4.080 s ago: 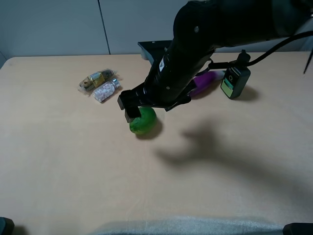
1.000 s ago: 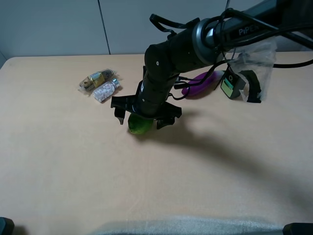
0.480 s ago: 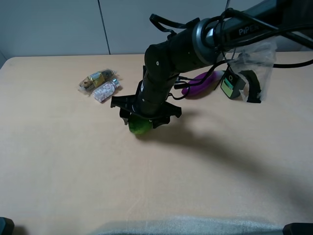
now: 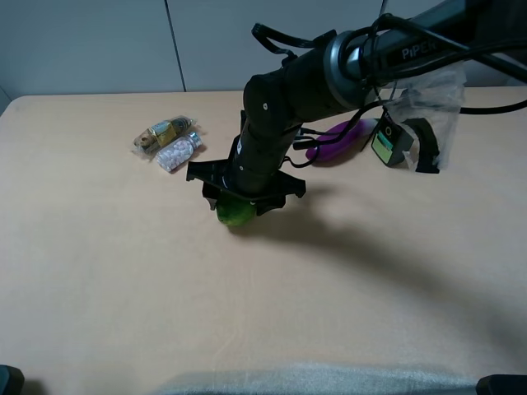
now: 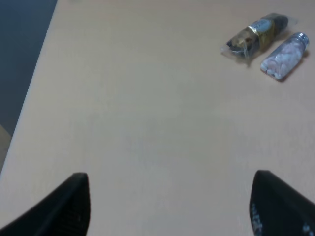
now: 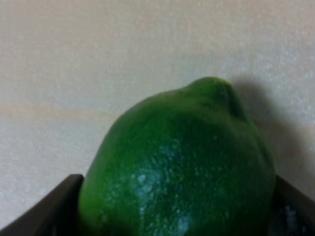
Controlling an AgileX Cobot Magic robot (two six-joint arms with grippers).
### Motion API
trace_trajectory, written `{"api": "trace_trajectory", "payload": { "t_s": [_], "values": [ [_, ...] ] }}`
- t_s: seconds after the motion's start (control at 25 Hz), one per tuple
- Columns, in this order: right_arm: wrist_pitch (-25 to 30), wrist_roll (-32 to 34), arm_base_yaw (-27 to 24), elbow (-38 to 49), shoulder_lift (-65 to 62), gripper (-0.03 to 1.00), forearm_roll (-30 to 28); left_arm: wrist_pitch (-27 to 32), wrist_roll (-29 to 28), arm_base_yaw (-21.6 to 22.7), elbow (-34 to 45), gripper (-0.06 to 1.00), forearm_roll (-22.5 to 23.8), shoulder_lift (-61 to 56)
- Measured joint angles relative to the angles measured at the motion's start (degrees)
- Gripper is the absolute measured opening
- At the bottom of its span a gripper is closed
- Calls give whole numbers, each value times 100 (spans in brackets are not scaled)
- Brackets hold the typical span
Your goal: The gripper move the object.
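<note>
Pinched tight on the green lime (image 4: 234, 216) with the right gripper (image 4: 239, 204), down at the tan table (image 4: 123, 271), at 4 o'clock from the two small packets (image 4: 169, 141) and 8 o'clock from the purple eggplant (image 4: 342, 136); spread wide on the left gripper (image 5: 167, 206)

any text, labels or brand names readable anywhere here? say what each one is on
"PiPER": white letters on the right arm.
Green label on the dark bottle: too small to read.
Gold wrapper on the packet: blurred, unreadable.
Lime and pill bottle: no text visible.
</note>
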Motion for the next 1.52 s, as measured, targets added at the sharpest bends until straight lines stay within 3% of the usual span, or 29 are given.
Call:
{"api": "trace_trajectory", "payload": {
  "t_s": [0.64,1.2,1.36,1.52],
  "values": [
    [299,-1109,-76,0,-410,51,-242,0,0,0,0,74,0,0],
    [637,-3522,-636,0,-1086,51,-412,0,0,0,0,74,0,0],
    [664,-4067,-897,-54,-1262,51,-439,0,0,0,0,74,0,0],
    [1021,-4425,-1226,-381,-1289,50,-526,0,0,0,0,74,0,0]
  ]
}}
